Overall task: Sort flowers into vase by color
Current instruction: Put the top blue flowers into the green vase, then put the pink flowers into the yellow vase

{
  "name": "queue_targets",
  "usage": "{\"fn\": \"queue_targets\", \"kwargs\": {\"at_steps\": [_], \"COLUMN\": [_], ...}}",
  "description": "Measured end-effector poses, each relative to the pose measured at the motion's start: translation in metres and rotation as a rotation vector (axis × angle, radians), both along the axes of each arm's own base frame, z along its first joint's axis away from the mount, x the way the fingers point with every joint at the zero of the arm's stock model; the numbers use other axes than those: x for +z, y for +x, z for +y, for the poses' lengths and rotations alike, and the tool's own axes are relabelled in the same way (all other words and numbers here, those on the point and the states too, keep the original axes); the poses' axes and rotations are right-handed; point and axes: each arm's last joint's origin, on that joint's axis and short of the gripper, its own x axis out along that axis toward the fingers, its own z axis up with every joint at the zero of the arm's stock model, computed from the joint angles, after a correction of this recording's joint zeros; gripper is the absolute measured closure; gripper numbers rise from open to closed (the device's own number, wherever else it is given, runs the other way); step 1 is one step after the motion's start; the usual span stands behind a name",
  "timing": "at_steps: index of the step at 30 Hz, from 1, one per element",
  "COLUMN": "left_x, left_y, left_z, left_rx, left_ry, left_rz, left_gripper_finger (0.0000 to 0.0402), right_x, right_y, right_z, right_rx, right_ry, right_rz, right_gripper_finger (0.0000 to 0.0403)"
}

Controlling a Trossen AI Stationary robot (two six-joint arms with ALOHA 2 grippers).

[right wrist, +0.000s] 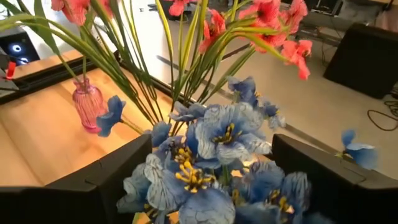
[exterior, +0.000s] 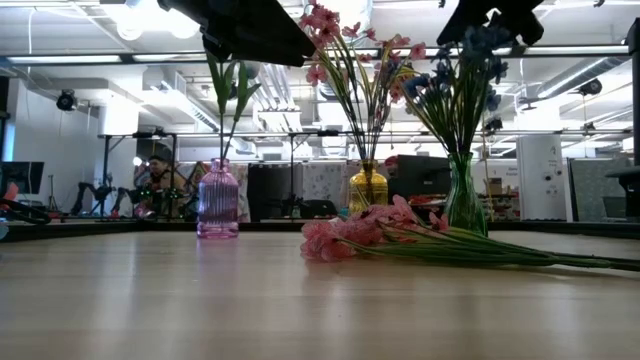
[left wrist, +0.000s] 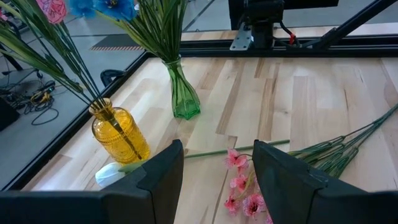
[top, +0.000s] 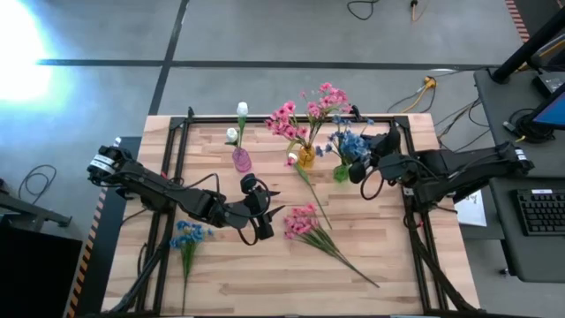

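Observation:
Three vases stand in a row: a pink vase (top: 241,160) with white buds, a yellow vase (top: 305,157) with pink flowers, and a green vase (top: 341,172) with blue flowers. A loose pink bunch (top: 305,221) lies flat on the table, and a white-bud flower (left wrist: 112,174) lies beside the yellow vase (left wrist: 120,134). A blue flower (top: 188,237) lies near the left edge. My left gripper (top: 275,203) is open and hovers just left of the pink bunch (left wrist: 239,186). My right gripper (right wrist: 211,180) is open, with a finger on either side of the blue blossoms (right wrist: 205,143) in the green vase.
The table (top: 397,265) has a black frame rail (top: 177,168) along its left, far and right sides. Bare wood lies at the near side, below the pink bunch's long stems (top: 353,265). A keyboard (top: 538,212) sits off the table's right side.

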Motion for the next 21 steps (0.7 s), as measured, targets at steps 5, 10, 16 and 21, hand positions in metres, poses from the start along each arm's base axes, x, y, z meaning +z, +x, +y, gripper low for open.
{"fn": "queue_targets", "kwargs": {"at_steps": [5,10,16,21], "left_x": [0.0,0.0,0.0,0.0], "left_y": [0.0,0.0,0.0,0.0], "left_z": [0.0,0.0,0.0,0.0], "left_rx": [0.0,0.0,0.0,0.0], "left_ry": [0.0,0.0,0.001,0.001], "left_rz": [0.001,0.001,0.002,0.002], "left_gripper_finger": [0.0224,0.0224,0.0224,0.0224], "right_x": [0.011,0.023,0.038,0.056], "right_y": [-0.002,-0.005,-0.008,-0.009], "right_z": [0.0,-0.001,0.0,0.0], "right_rx": [0.0,0.004,0.025,0.054], "right_ry": [0.001,0.005,0.016,0.006], "right_rz": [-0.007,-0.02,-0.041,-0.07], "right_gripper_finger": [0.0076,0.0076,0.0076,0.0076]}}
